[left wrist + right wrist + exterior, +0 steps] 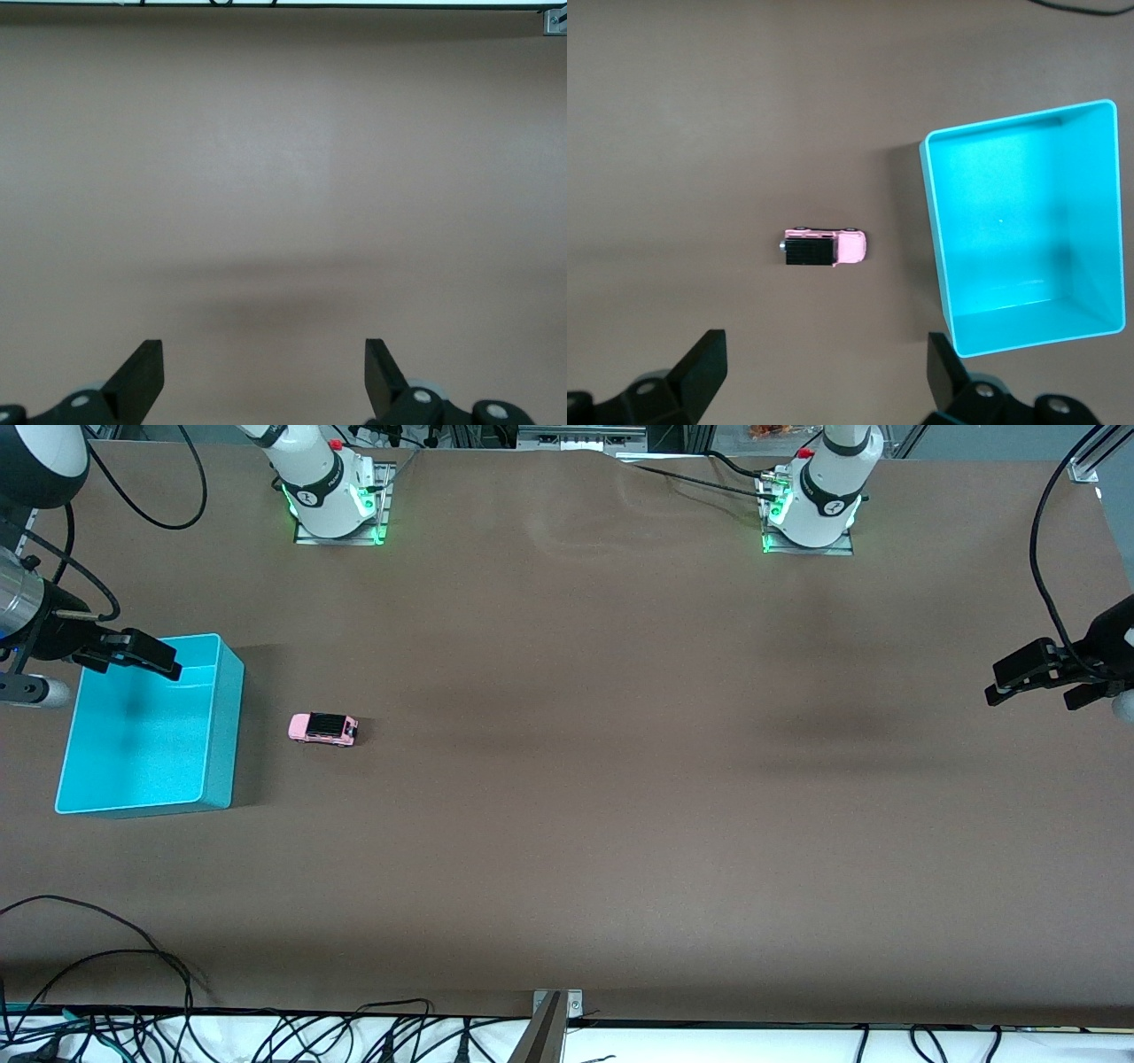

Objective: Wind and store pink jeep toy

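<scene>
Resting on the bench (pixel 620 824) beside the turquoise bin (pixel 226 726), the pink jeep toy (pixel 323 729) awaits pickup, the right end effector (pixel 133 657) hovering high over the bench with fingers spread and empty, while the left end effector (pixel 1036 682) waits, likewise spread and empty, over its own end.

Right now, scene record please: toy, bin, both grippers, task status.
toy: pink jeep toy, on its wheels on the table, beside the bin
bin: turquoise bin, empty, at the right arm's end
right gripper: jaws open, high over the table
left gripper: jaws open, waiting over bare table at its own end
status: toy not yet grasped
</scene>
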